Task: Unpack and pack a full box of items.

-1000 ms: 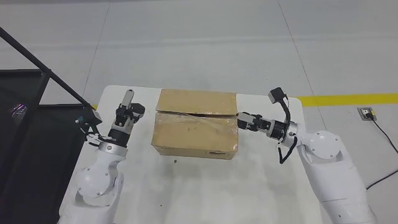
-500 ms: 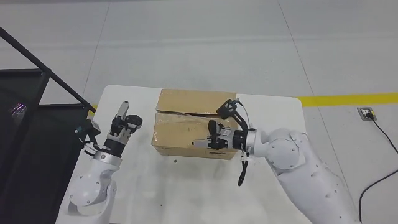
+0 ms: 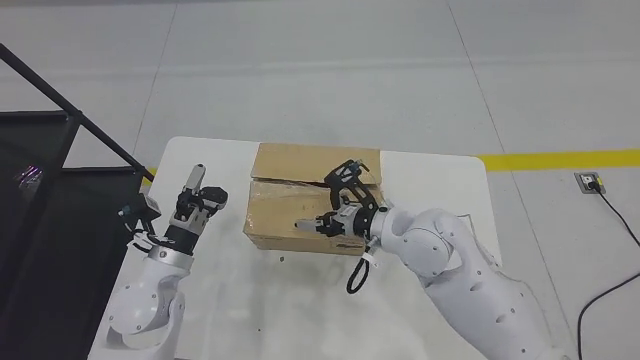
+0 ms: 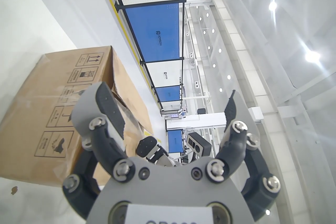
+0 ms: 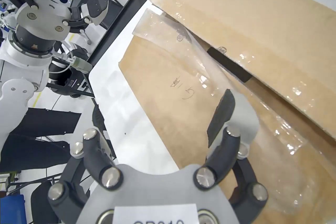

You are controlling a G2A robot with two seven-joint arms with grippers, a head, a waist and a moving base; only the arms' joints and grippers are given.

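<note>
My left gripper (image 3: 207,186) stands spread wide and empty, just left of the box (image 3: 300,162); the box sits mid-table (image 3: 430,175); my right gripper (image 3: 312,225) hangs over its near flap, jaws apart, holding nothing.

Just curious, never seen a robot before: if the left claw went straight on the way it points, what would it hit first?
Probably nothing: the left claw points upward, past the box beside it, into open air, though depth is unclear.
</note>
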